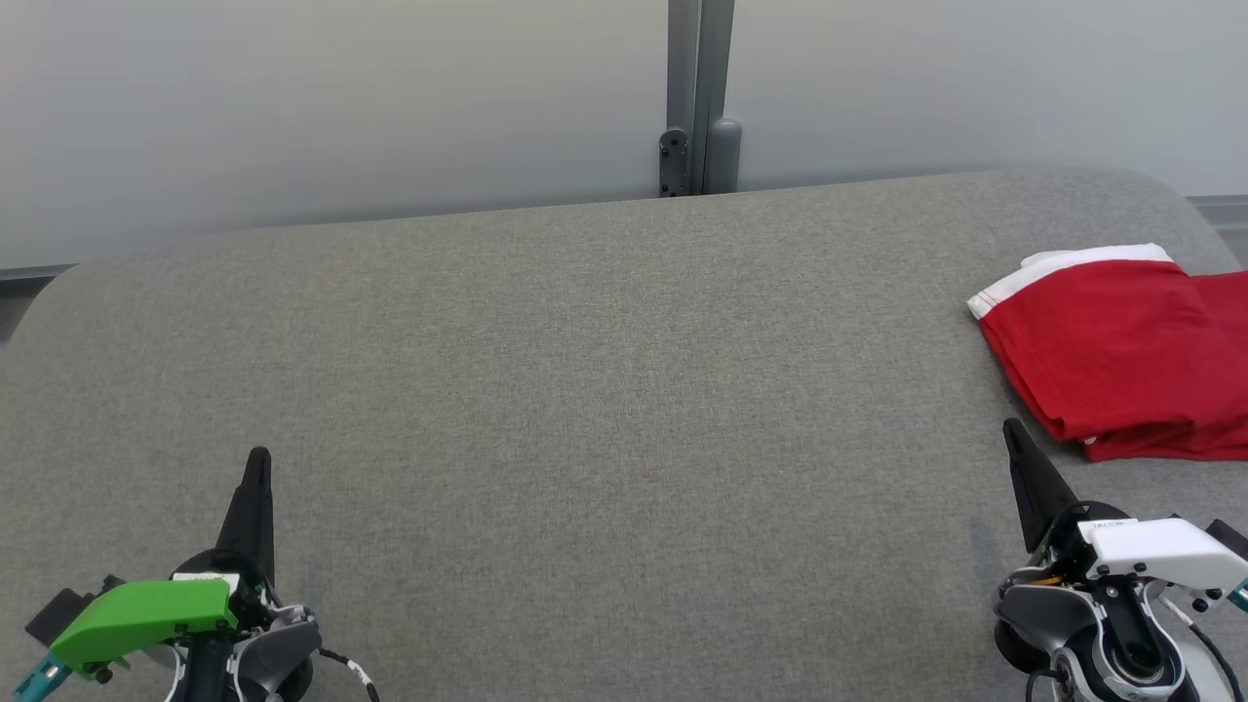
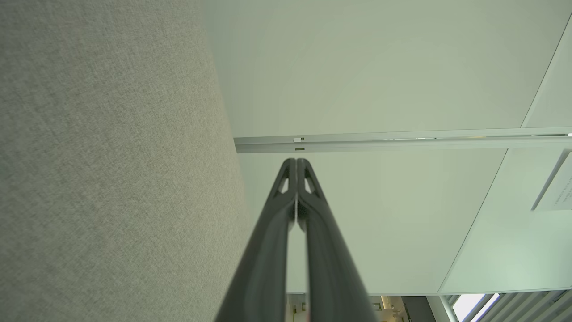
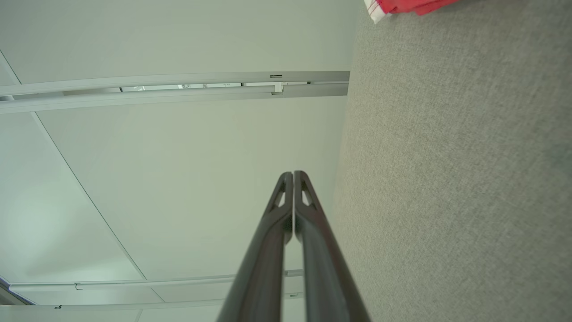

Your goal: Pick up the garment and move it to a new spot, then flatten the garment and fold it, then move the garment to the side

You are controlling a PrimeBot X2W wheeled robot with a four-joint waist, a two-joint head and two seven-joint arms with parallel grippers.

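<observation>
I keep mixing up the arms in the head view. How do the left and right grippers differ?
The left gripper has a green housing; the right gripper has a white housing. The left gripper sits far from the garment; the right gripper lies close beside it. Both have jaws shut and hold nothing.

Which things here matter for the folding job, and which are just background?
Job: red garment at the right of the gray table; left pincer and right pincer, both shut, holding nothing.
Background: gray post, white wall.
</observation>
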